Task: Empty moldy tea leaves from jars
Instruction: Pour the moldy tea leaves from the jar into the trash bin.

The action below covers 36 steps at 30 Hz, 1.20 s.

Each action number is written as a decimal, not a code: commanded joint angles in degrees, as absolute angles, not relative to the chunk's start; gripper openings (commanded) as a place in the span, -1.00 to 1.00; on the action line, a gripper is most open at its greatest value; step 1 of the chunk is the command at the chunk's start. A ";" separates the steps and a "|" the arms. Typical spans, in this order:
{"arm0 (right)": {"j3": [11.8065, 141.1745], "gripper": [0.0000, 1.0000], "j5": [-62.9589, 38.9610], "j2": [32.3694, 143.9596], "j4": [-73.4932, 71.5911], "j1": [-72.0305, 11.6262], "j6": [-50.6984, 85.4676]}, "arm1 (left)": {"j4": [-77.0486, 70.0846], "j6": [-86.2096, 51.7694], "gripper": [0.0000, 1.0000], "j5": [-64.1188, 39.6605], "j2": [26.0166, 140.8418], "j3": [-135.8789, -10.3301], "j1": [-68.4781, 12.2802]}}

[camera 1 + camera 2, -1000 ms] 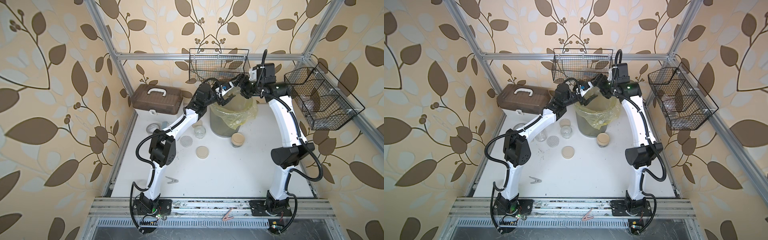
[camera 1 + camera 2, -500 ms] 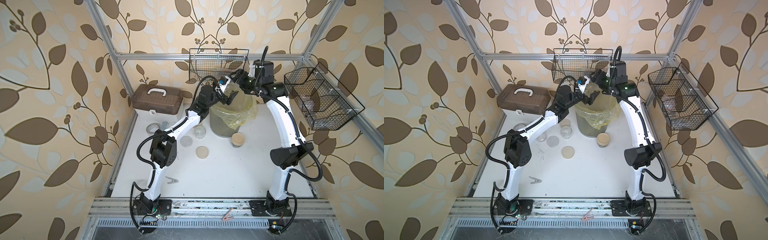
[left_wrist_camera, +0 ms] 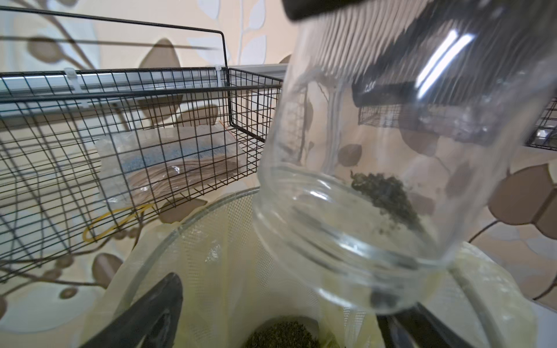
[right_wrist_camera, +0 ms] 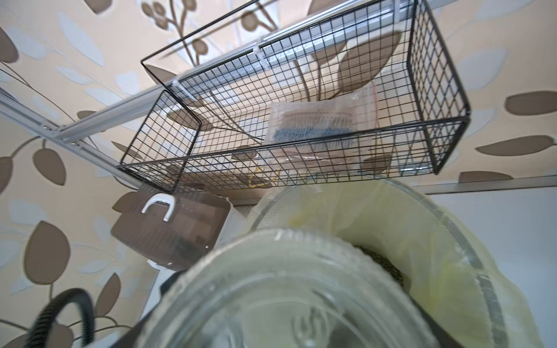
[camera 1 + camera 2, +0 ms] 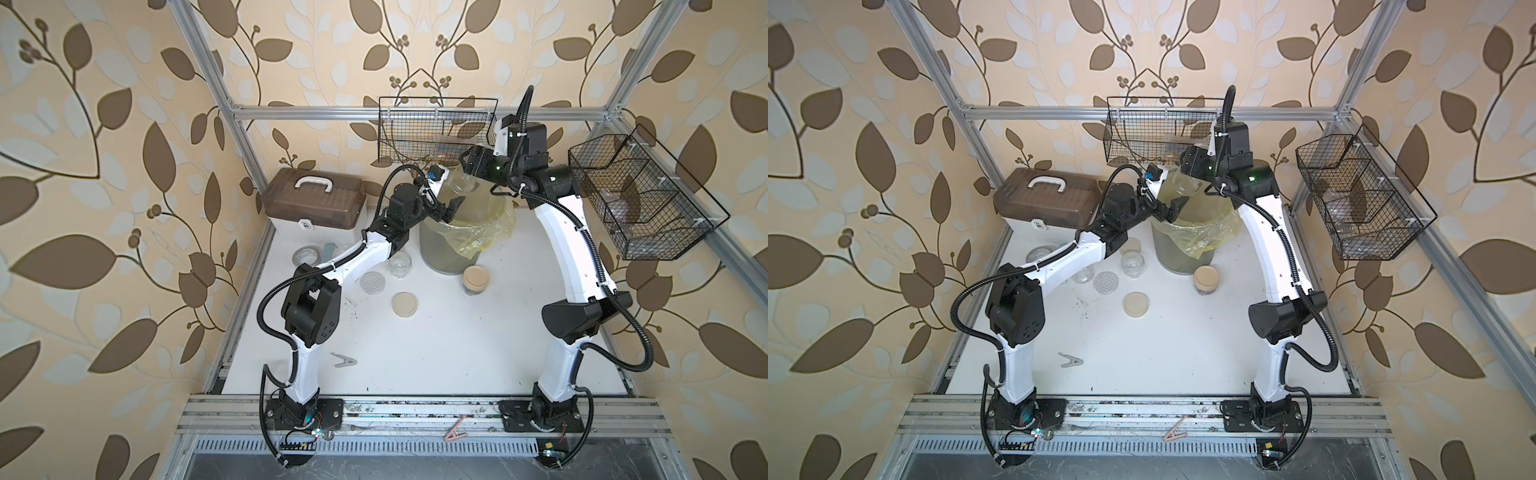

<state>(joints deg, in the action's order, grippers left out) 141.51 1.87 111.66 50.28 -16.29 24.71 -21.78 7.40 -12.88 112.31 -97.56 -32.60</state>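
In both top views my right gripper point(image 5: 471, 168) point(image 5: 1192, 165) is shut on a clear glass jar point(image 5: 461, 187) point(image 5: 1181, 185), tilted mouth-down over the bin. The left wrist view shows that jar point(image 3: 361, 217) with a small clump of moldy tea leaves point(image 3: 387, 194) clinging inside, and more leaves point(image 3: 283, 334) lying in the bin. The jar point(image 4: 286, 298) fills the lower part of the right wrist view and hides the right fingers. My left gripper point(image 5: 452, 210) point(image 3: 277, 325) is open and empty at the bin's near rim, just below the jar. On the table are a lidded jar point(image 5: 475, 279) and an open jar point(image 5: 400, 265).
The grey bin with its yellow liner point(image 5: 469, 239) stands at the back centre. A beige lid point(image 5: 405, 304), a dotted lid point(image 5: 372, 283), a tape roll point(image 5: 305, 254) and a brown case point(image 5: 316, 199) lie to the left. Wire baskets point(image 5: 436, 129) point(image 5: 640, 199) hang behind and to the right.
My left gripper has opened and dropped away from the jar toward the bin rim. The right gripper has kept the jar and lifted it slightly toward the back.
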 commanded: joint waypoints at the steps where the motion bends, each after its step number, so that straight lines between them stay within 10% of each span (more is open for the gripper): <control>1: 143.96 -1.00 7.89 109.81 50.72 -17.58 16.96 | -23.26 10.52 0.98 -13.11 104.63 -96.21 -32.50; 9: 141.87 -1.00 26.38 114.19 51.31 -28.60 -16.86 | -12.64 23.38 0.98 -16.51 93.96 -90.41 -32.48; 19: 141.39 -1.00 31.44 116.25 46.25 -27.23 -21.86 | -8.37 27.68 0.98 -13.54 86.69 -84.07 -32.45; 36: 136.91 -1.00 -0.70 112.35 46.32 -15.47 31.41 | -11.19 25.81 0.98 -18.95 89.50 -85.91 -32.38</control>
<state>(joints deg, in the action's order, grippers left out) 139.39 5.04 115.37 50.96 -16.86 20.08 -8.10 26.72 -15.35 89.03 -84.01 -32.27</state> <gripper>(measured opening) 0.811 0.988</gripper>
